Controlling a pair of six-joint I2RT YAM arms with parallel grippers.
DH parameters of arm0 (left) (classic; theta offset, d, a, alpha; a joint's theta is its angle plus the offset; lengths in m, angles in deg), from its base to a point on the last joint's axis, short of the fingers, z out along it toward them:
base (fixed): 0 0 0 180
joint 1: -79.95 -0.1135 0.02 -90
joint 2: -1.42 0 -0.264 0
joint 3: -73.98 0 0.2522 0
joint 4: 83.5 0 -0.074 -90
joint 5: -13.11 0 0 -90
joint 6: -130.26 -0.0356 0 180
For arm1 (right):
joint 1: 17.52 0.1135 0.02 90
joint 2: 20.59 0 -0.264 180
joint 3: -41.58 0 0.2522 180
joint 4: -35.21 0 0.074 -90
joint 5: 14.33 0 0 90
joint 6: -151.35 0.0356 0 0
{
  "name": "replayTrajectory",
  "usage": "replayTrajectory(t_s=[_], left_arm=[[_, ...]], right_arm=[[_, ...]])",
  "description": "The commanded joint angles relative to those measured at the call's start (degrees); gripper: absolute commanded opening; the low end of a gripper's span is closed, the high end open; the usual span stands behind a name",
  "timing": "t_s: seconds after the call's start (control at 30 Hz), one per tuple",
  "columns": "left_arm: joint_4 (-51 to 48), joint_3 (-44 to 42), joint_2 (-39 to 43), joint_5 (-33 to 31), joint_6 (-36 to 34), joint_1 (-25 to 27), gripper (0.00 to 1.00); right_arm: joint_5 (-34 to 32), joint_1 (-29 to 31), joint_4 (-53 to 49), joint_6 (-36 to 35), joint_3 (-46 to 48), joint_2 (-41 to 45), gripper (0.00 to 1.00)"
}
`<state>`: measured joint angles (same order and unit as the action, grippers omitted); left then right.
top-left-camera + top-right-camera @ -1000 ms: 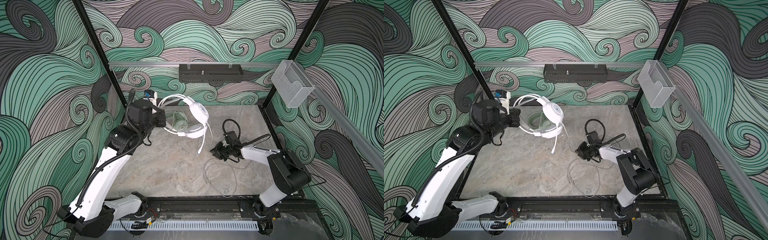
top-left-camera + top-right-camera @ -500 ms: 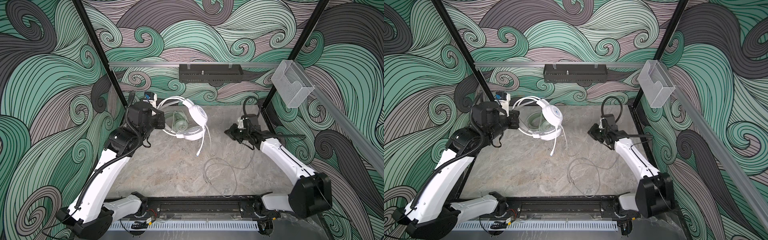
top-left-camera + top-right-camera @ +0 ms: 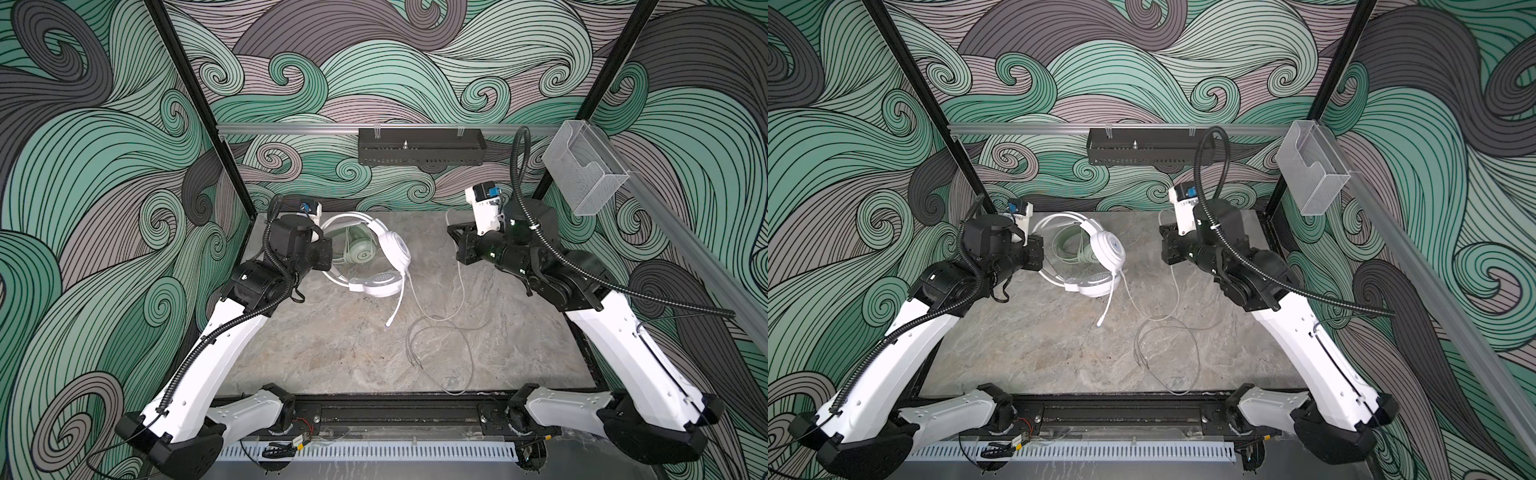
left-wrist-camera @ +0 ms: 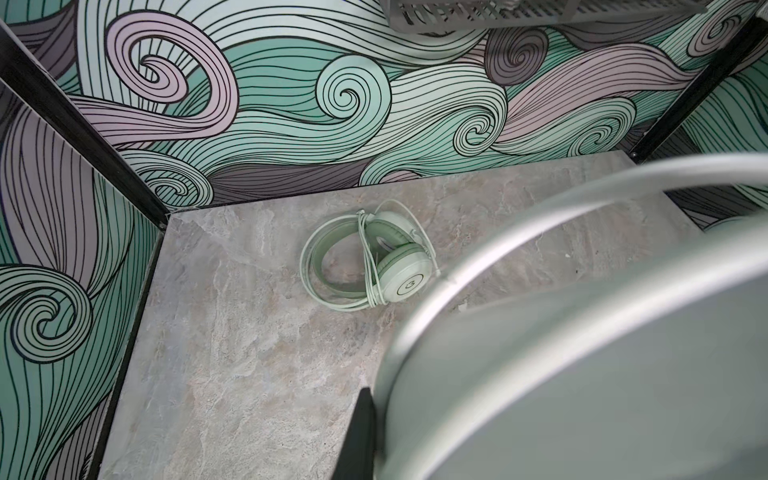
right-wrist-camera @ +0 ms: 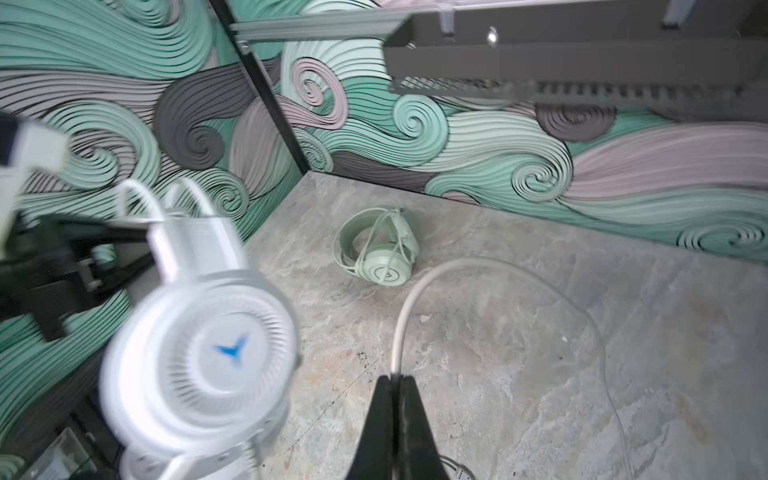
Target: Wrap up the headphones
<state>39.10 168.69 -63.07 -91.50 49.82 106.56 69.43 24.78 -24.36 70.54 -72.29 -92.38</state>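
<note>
Task about half done. The white headset (image 3: 392, 253) hangs over the far left part of the table (image 3: 332, 365), its headband pinched in the closed left claw (image 3: 1040, 259). The mint headset (image 4: 374, 262) lies beneath it by the far left corner, cord wound round it. The right claw (image 5: 397, 382) is clamped on the white cable (image 5: 405, 307), which trails in loose loops toward the front edge. The wall-mounted black tray (image 3: 419, 147) and clear bin (image 3: 582, 174) show nothing inside.

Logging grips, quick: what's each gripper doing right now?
Left gripper: closed on the white headset.
Right gripper: closed on the white cable.
</note>
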Motion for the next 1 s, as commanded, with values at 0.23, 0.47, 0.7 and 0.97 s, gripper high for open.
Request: replayTrajectory(t_s=[0.23,0.47,0.7,0.97], left_arm=[[4.9,-0.4,-2.1,3.1,-0.2,6.2,0.0],[9.8,-2.1,-3.8,3.7,0.5,13.7,0.0],[14.3,-4.6,-2.8,4.9,0.4,18.4,0.0],[18.9,-6.6,0.8,14.5,-1.1,19.2,0.0]], right_arm=[[-5.6,10.7,-4.8,-10.6,-22.5,-11.8,0.0],[-4.9,11.0,-3.9,-8.8,-31.0,-18.7,0.0],[-5.6,11.0,-4.3,-6.8,-30.4,-21.4,0.0],[-9.8,8.9,-4.7,-9.0,-26.8,-21.2,0.0]])
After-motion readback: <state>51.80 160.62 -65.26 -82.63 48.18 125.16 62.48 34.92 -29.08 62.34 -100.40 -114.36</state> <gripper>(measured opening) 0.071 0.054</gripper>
